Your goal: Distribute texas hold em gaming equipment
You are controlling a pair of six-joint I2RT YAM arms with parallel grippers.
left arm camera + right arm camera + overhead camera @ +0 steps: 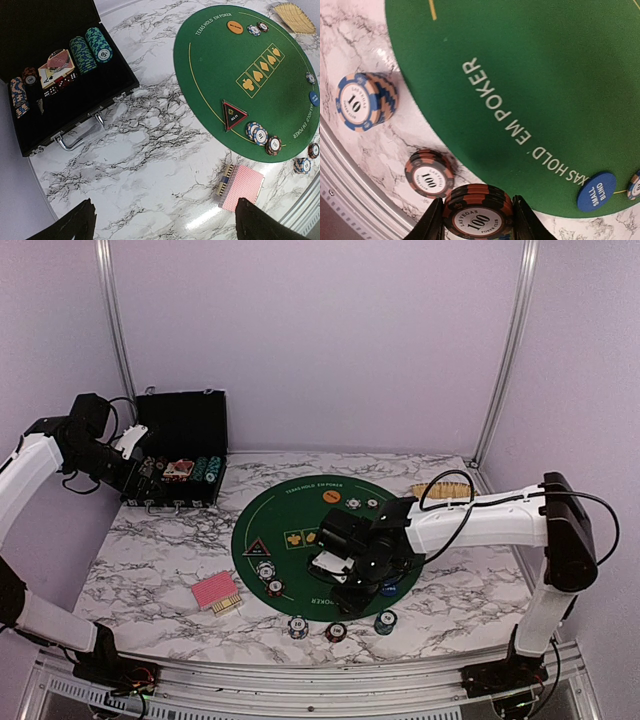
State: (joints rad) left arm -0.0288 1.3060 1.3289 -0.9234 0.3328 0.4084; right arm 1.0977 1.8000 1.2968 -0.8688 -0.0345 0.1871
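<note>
My right gripper [479, 220] is shut on a short stack of black-and-red "100" poker chips [479, 212], held over the near rim of the green round mat [530, 60]. Beside it on the marble lie another black-and-red stack [429, 173] and a blue-and-tan "10" stack [365, 100]. A blue round button [596, 192] lies on the mat. In the top view the right gripper [352, 578] hides its chips. My left gripper [165, 225] hangs open and empty high over the marble, by the black case [180, 450]. The red-backed cards [241, 187] lie near its right finger.
The open case [65, 75] holds teal chip rows, cards and dice. On the mat [300, 520] lie a black triangular button [233, 114], two chip stacks [257, 133], an orange button [235, 27] and two chips [253, 30]. A tan woven tray [445, 490] lies at the back right.
</note>
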